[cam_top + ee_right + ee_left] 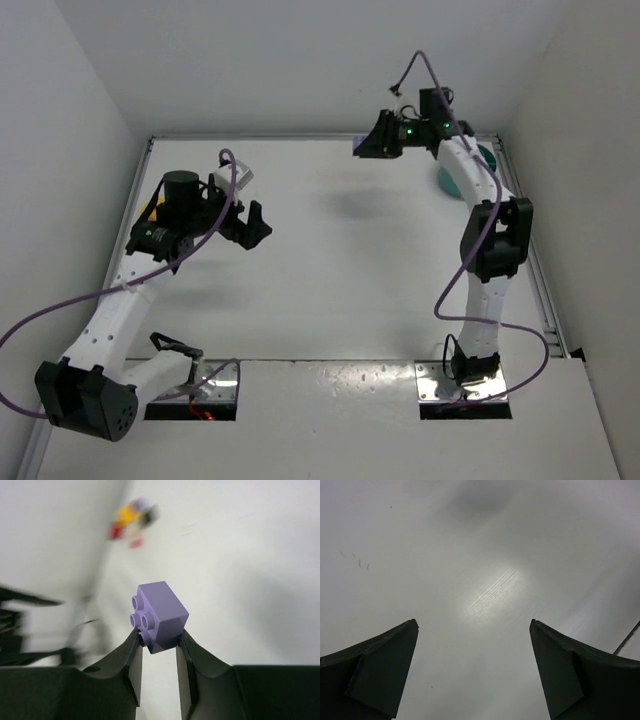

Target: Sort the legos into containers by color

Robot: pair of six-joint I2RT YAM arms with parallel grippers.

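item: purple lego brick (159, 616). small, rigid, light, with smooth and likely slippery walls; best held by opposite flat sides, off the studs. right gripper (158, 636) clamps its lower sides, aloft near the teal tub (487, 158), to the tub's left. left gripper (474, 625), well apart from the tub, is spread wide and empty.

brick (159, 614): lilac | far legos (127, 516): yellow, red | tub (444, 182): teal | table (330, 290): white

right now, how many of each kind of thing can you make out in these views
hands: 2, left hand and right hand
purple brick, in the right hand: 1
teal tub: 1
far pile of bricks: too blurred to count
total: 4, pile left out
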